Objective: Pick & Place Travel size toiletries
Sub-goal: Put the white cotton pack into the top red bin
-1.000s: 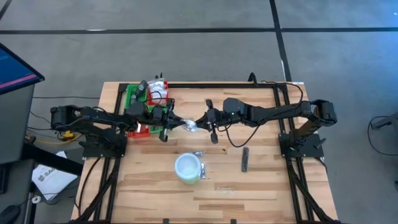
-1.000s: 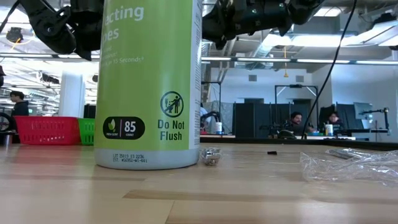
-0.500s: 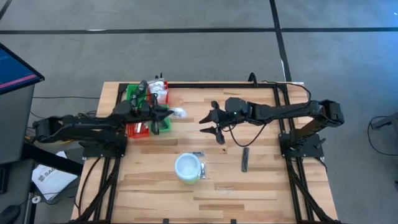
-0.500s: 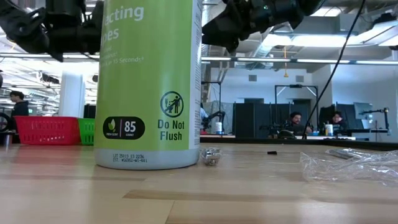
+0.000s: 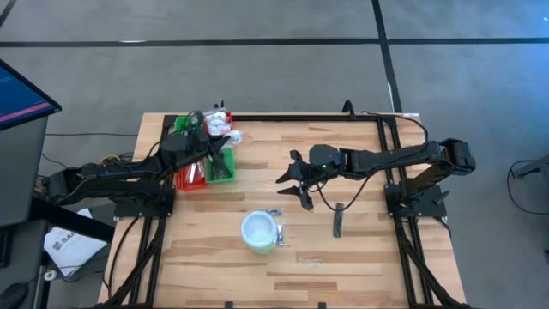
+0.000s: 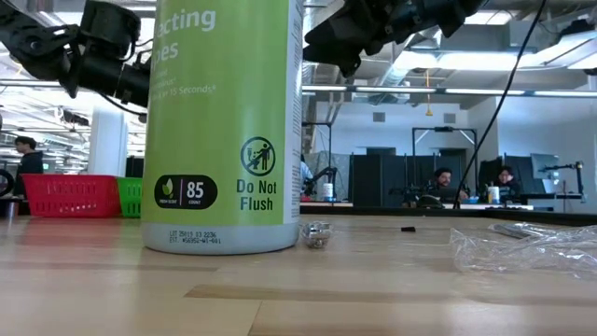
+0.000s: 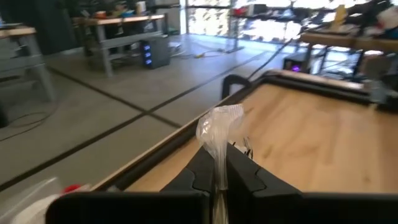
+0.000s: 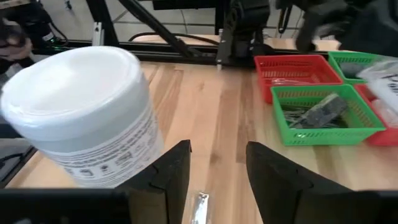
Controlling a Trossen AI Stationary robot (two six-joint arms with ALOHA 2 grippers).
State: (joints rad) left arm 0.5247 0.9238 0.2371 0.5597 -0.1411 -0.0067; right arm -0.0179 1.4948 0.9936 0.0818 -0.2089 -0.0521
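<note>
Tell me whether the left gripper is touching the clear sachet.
Touching. In the left wrist view the left gripper has its jaws shut on the clear sachet, whose crinkled top sticks up from between them.

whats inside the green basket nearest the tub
In the right wrist view the green basket holds a dark grey stick lying on thin dark strips. Its mesh walls hide whatever lies lower down.
</note>
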